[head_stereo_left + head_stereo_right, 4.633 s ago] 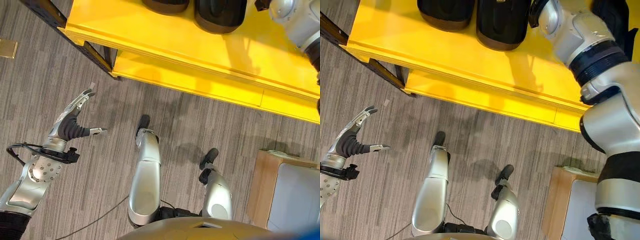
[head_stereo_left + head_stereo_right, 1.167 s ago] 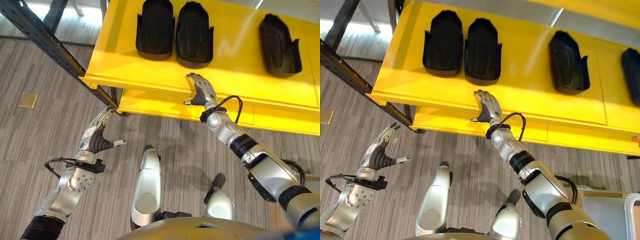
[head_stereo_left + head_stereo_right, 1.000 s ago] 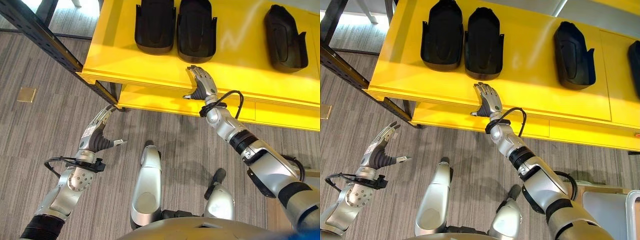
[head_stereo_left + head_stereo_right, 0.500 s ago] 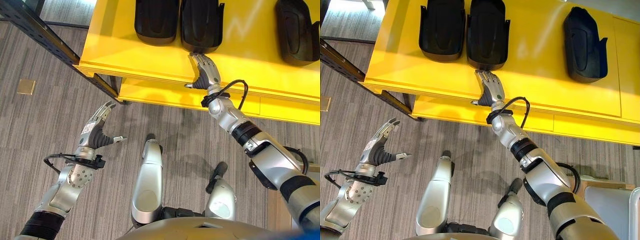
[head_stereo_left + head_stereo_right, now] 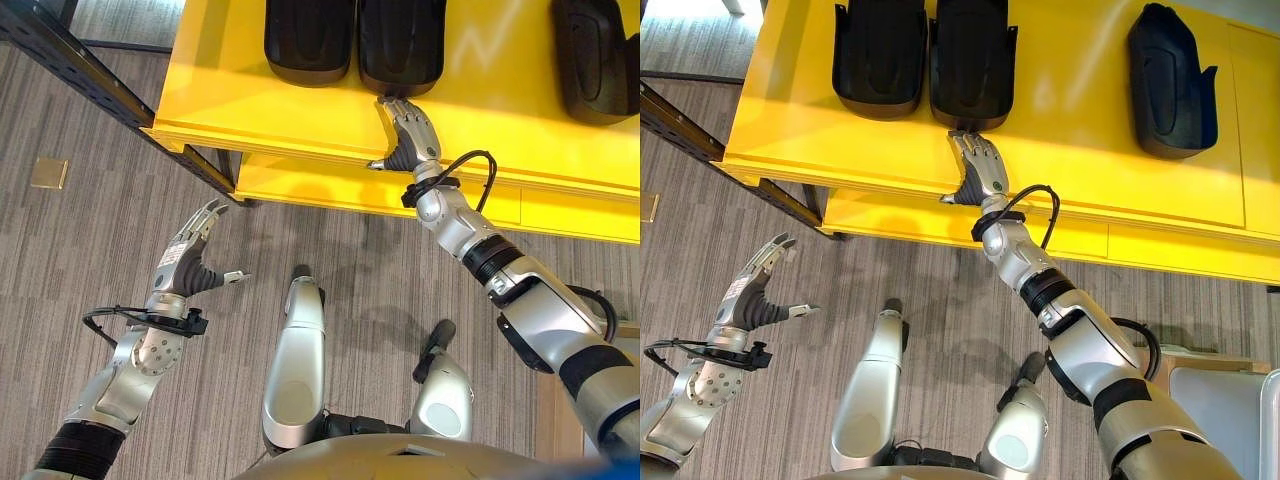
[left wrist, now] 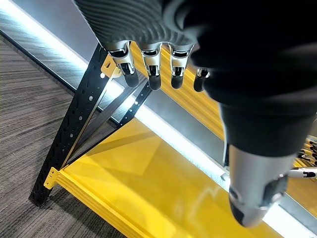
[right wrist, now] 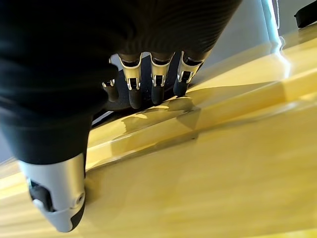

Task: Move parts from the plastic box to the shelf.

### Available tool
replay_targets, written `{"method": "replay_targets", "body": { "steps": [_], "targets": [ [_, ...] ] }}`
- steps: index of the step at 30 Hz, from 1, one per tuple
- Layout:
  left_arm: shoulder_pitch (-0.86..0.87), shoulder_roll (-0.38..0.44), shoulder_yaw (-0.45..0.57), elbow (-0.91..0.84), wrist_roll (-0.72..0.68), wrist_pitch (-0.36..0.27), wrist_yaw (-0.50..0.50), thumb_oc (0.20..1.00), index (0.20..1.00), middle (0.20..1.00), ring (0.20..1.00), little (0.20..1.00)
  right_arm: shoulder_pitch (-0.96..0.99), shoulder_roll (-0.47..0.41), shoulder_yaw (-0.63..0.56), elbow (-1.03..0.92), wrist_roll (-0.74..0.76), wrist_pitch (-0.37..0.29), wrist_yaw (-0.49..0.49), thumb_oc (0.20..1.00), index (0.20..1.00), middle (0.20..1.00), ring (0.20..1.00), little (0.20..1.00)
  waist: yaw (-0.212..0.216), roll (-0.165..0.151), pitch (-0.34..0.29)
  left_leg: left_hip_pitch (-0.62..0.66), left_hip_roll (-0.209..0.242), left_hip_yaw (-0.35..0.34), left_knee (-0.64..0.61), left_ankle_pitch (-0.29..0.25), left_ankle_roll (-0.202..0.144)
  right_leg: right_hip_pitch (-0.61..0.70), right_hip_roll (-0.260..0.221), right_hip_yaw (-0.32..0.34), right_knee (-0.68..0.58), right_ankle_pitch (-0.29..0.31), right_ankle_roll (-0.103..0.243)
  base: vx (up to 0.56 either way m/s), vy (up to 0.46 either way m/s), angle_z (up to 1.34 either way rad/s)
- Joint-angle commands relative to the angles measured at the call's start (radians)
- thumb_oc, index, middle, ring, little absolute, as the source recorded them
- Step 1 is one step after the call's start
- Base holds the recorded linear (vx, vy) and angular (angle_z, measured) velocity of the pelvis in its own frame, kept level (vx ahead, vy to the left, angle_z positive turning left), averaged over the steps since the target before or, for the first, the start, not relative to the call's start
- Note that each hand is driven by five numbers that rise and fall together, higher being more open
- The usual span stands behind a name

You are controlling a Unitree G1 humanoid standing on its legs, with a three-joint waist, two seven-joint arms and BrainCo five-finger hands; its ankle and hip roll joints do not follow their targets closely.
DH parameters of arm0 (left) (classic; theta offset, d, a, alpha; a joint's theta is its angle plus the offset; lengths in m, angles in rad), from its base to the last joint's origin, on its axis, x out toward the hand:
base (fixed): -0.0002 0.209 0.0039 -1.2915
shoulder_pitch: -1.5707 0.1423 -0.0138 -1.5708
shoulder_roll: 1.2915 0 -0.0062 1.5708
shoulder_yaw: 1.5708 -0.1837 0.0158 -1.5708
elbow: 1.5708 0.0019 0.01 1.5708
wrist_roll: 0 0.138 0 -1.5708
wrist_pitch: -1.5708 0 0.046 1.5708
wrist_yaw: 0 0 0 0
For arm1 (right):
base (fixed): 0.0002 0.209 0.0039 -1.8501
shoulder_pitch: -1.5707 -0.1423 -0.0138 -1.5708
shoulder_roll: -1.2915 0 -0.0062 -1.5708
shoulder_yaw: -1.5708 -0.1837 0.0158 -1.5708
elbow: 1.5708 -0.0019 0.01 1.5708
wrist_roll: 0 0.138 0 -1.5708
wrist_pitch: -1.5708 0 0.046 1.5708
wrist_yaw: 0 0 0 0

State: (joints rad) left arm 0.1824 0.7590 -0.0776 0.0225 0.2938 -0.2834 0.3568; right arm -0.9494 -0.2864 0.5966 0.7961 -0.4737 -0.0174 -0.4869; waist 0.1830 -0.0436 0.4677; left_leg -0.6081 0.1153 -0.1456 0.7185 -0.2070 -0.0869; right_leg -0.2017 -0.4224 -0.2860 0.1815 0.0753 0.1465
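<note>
Reaching farther, right hand (image 5: 980, 165) meets black part (image 5: 973, 60) — glossy, tub-shaped.

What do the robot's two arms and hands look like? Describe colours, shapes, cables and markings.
Both arms are glossy silver-grey segments with black bands. The left hand and right hand have silver, dark-tipped fingers and dark ribbed covers. A black cable loops at each wrist; the left hand carries a small label.

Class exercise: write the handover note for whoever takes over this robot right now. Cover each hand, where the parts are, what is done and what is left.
Right hand: open, holding nothing, fingertips at the near end of the middle black part on the yellow shelf.
Left hand: open, empty, over the floor.
Done: three black parts lie on the shelf, two side by side and one apart to the right.
Left: fetch any remaining parts.
</note>
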Motion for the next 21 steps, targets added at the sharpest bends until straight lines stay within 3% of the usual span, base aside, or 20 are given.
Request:
{"method": "replay_targets", "body": {
  "steps": [1,5,10,12,17,21],
  "targets": [
    [0.012,-0.012,-0.001,-0.060,-0.033,-0.012,0.043,1.000,1.000,1.000,1.000,1.000,0.013,-0.050,-0.073,-0.053,0.051,-0.012,-0.018,1.000,1.000,1.000,1.000,1.000,0.024,0.028,0.005,0.090,-0.026,0.111,-0.179,0.063,0.080,-0.068,-0.012,0.025,0.249,-0.091,0.037,0.00,0.000,0.00],
    [0.020,-0.021,0.017,-0.077,-0.014,-0.016,0.059,1.000,1.000,1.000,1.000,1.000,0.117,-0.069,-0.089,-0.195,0.055,-0.036,-0.005,1.000,1.000,1.000,1.000,1.000,0.011,0.024,0.006,0.097,-0.022,0.112,-0.187,0.066,0.078,-0.067,-0.011,0.028,0.247,-0.093,0.038,0.00,0.000,0.00],
    [0.047,-0.019,0.057,-0.193,0.037,-0.054,0.113,1.000,1.000,1.000,1.000,1.000,0.413,-0.143,-0.138,-0.565,0.060,-0.149,0.043,1.000,1.000,1.000,1.000,1.000,-0.022,0.011,0.015,0.105,-0.015,0.113,-0.194,0.072,0.073,-0.065,-0.010,0.029,0.245,-0.100,0.039,0.00,-0.007,-0.01],
    [0.067,0.011,0.072,-0.296,0.074,-0.086,0.168,1.000,1.000,1.000,1.000,1.000,0.595,-0.234,-0.188,-0.778,0.132,-0.252,0.080,1.000,1.000,1.000,1.000,1.000,-0.043,-0.002,0.019,0.108,-0.012,0.111,-0.201,0.079,0.067,-0.060,-0.010,0.026,0.243,-0.105,0.043,-0.02,-0.046,-0.03],
    [0.045,0.043,0.100,-0.412,0.092,-0.111,0.230,1.000,1.000,1.000,1.000,1.000,0.742,-0.317,-0.249,-0.941,0.285,-0.334,0.139,1.000,1.000,1.000,1.000,1.000,-0.060,-0.014,0.017,0.115,-0.008,0.109,-0.203,0.082,0.060,-0.059,-0.012,0.028,0.243,-0.108,0.045,0.00,-0.018,-0.05],
    [-0.024,0.052,0.116,-0.462,0.077,-0.120,0.238,1.000,1.000,1.000,1.000,1.000,0.827,-0.352,-0.289,-1.017,0.365,-0.356,0.188,1.000,1.000,1.000,1.000,1.000,-0.074,-0.023,0.010,0.125,-0.006,0.113,-0.208,0.083,0.056,-0.058,-0.015,0.033,0.241,-0.108,0.047,0.00,0.000,0.00]
  ]
}}
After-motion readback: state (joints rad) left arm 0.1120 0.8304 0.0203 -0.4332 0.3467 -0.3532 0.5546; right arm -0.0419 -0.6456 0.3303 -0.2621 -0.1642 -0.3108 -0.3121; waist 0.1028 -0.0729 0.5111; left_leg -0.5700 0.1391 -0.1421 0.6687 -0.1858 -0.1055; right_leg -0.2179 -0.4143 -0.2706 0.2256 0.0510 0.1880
